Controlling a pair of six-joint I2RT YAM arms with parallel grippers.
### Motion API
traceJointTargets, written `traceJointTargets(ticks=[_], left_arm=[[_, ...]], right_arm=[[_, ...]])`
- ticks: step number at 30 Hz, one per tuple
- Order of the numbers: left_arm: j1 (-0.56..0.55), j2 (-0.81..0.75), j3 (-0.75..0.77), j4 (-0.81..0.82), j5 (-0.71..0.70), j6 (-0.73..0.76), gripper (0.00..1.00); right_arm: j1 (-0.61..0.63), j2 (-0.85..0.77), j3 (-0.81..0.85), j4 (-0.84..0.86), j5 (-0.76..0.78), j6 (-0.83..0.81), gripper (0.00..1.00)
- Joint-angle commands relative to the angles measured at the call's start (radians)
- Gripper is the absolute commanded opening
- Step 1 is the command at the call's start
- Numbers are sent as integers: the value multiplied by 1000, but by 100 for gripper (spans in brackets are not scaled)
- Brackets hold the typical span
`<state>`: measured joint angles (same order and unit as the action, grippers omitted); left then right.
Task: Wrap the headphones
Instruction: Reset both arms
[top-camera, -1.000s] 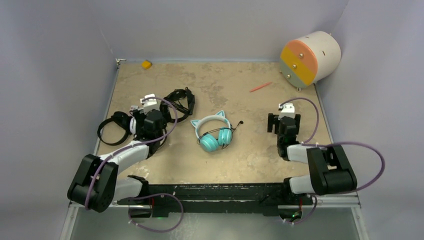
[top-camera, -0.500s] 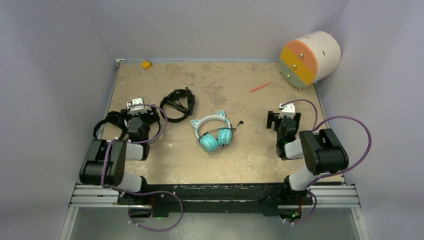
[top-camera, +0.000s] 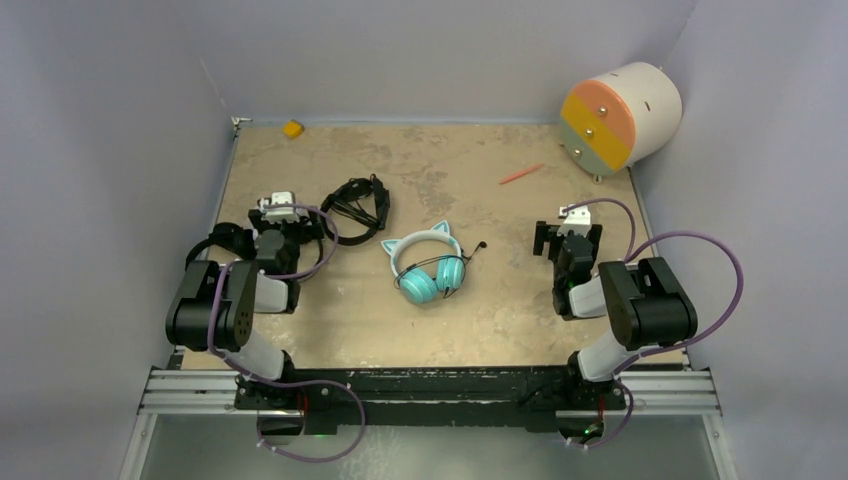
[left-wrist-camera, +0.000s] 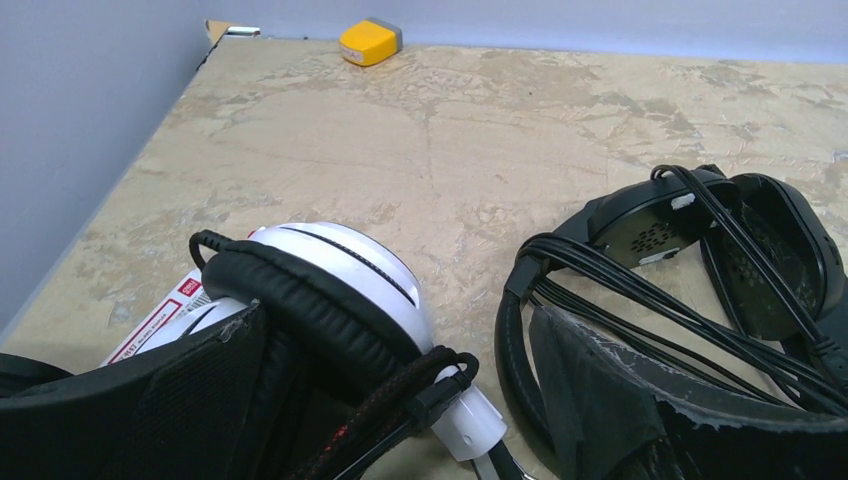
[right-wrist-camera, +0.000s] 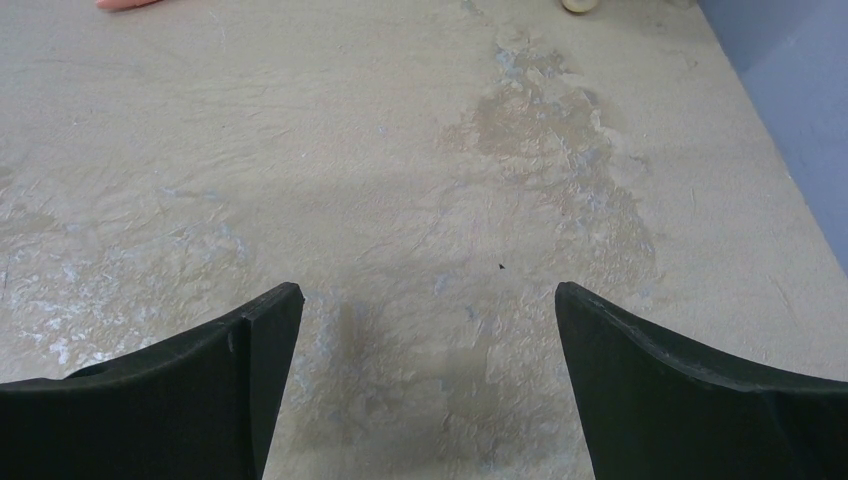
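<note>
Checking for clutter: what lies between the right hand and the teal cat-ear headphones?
Only bare table, as the top view shows, between the right hand and teal headphones.

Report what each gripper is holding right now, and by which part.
Nothing is held. The left gripper stands wide open at the white-and-black headset, not clamped on it. The right gripper is open above the table.

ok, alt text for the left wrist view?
A white-and-black headset lies on the tan table at the open left gripper, one ear cup showing between its black fingers. A black headset with cable strands across it lies on the picture's right; a small yellow block sits at the far edge.
</note>
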<state>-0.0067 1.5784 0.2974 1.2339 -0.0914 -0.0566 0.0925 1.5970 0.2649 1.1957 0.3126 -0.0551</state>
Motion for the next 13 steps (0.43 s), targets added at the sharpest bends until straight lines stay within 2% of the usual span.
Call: traceJointTargets(ticks=[1, 13], left_arm=[[7, 14, -2, -68, 71, -9, 99], [7, 19, -7, -54, 72, -10, 100]], right_arm=[[-2, -3, 8, 61, 7, -9, 99], [-2, -3, 8, 61, 8, -9, 99]])
